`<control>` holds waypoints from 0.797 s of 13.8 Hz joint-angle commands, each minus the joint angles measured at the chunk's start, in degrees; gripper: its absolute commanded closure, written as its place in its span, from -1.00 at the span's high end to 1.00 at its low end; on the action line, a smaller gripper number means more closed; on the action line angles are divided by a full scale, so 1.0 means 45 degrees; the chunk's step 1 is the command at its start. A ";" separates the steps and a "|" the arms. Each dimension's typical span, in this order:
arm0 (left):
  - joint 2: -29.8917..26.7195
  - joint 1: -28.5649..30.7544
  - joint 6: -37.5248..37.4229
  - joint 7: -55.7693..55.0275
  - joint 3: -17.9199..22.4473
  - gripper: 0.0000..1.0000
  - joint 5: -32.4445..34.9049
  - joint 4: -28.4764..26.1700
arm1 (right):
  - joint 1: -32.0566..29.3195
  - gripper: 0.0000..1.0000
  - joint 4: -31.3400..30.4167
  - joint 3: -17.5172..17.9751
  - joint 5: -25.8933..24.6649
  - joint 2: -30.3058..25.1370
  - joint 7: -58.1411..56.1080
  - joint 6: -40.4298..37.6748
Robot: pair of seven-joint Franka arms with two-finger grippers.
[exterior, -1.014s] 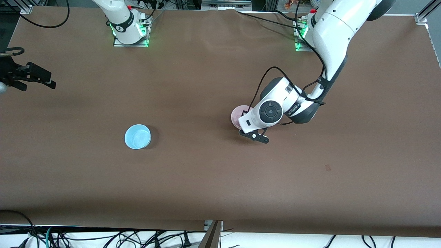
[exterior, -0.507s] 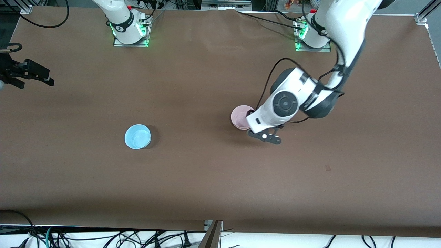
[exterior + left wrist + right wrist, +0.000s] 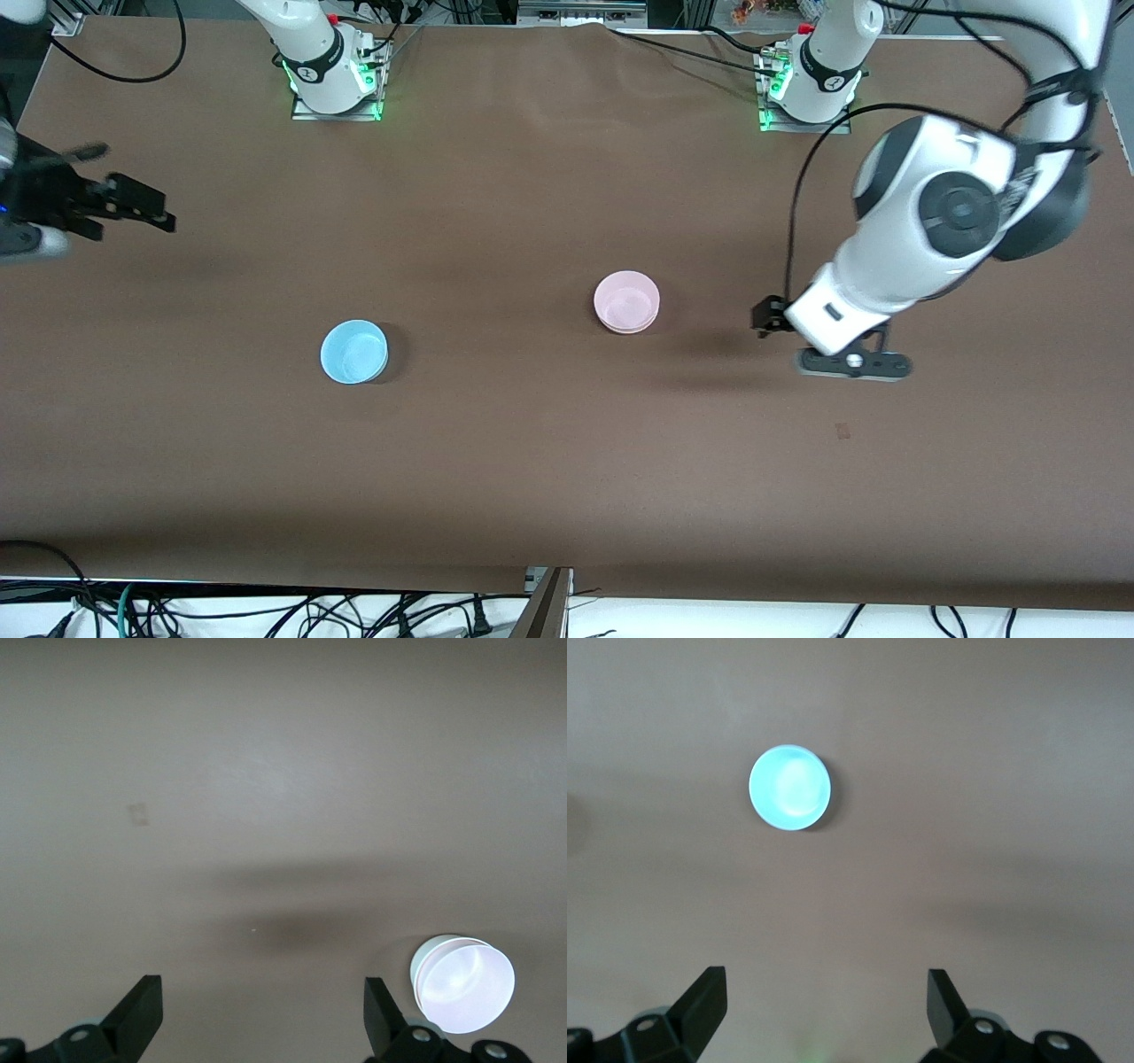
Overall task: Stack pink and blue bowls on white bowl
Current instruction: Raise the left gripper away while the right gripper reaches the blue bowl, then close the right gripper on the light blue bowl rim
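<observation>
Jaws on our left gripper (image 3: 769, 317) stand apart and hold nothing. A second ago they were down at the pink bowl (image 3: 626, 301); since then we have lifted clear and swung toward the left arm's end of the counter (image 3: 532, 461), where the gripper now hangs over bare surface well apart from the bowl. The pink bowl stays where we let it go, near the middle of the counter. In the left wrist view a pale rim peeks out beneath it, which we take for the white bowl (image 3: 418, 970), so we judge the first stacking done.

Our right gripper (image 3: 146, 208), jaws also apart and empty, is over the right arm's end and has edged inward. The blue bowl (image 3: 353, 352) sits untouched, alone, slightly nearer the front camera than the pink one; that pick falls to us next.
</observation>
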 commanded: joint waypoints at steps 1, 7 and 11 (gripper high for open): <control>-0.0018 0.0162 -0.0833 -0.0037 0.0359 1.00 0.0244 0.1204 | 0.0146 0.99 0.0236 -0.0008 0.0216 0.1470 0.0006 0.0202; 0.0139 0.0241 -0.0950 -0.0037 0.0731 1.00 0.0243 0.2204 | 0.0869 0.99 -0.0815 -0.0028 -0.0058 0.4714 -0.0091 0.5684; -0.0465 0.0417 -0.3036 0.0002 0.0731 1.00 0.0244 0.2184 | 0.1084 0.99 -0.2087 -0.0028 -0.0039 0.5420 -0.0033 0.8425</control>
